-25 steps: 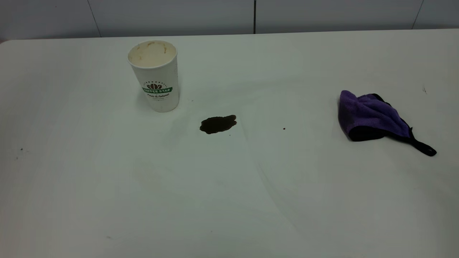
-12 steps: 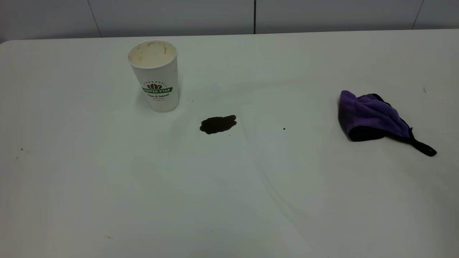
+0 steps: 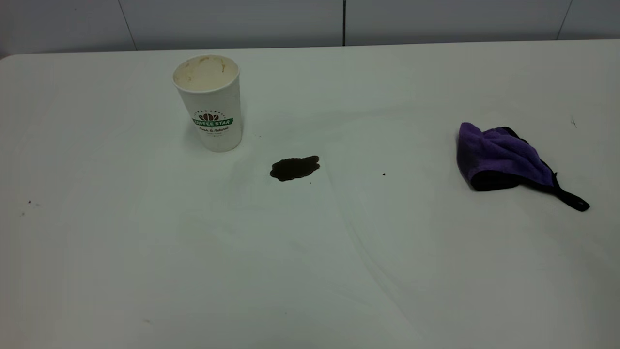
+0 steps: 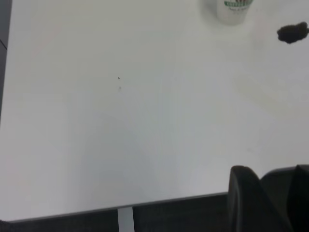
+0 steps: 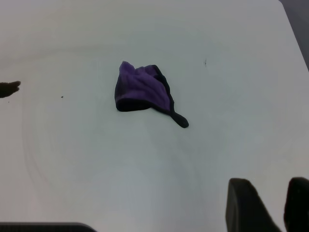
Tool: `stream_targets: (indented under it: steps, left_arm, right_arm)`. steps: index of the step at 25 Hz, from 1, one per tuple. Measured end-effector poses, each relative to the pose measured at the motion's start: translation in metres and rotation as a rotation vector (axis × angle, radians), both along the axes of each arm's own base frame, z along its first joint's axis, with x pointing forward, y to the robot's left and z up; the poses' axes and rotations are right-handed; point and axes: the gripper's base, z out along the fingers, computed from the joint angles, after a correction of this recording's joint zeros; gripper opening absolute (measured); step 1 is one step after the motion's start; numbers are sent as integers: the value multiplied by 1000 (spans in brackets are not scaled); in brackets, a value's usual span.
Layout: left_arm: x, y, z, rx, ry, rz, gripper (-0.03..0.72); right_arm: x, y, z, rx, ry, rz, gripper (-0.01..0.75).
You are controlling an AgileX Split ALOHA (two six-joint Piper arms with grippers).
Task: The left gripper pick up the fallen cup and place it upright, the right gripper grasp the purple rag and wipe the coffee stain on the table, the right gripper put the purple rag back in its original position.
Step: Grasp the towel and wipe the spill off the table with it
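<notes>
Cup upright, stain unwiped, both arms pulled back off the work area.

Left gripper (image 4: 268, 198) sits at the near table edge, right gripper (image 5: 268, 205) over the near side; each shows two fingers with a gap. On the table (image 3: 310, 266): stain (image 3: 294, 168) mid-way, rag (image 3: 503, 157) well right of it, cup (image 3: 209, 102) farther back left. Grey panelled wall behind.

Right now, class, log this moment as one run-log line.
cup upright | coffee stain unwiped | purple rag untouched, right of stain | left gripper, right gripper off table
</notes>
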Motion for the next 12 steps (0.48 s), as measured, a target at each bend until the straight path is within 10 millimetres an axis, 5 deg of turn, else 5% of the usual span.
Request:
stream_targets:
  steps: [12]
  left_arm:
    - [-1, 0, -1, -3, -11, 71, 240]
  right_arm:
    - [0, 0, 0, 0, 0, 0, 239]
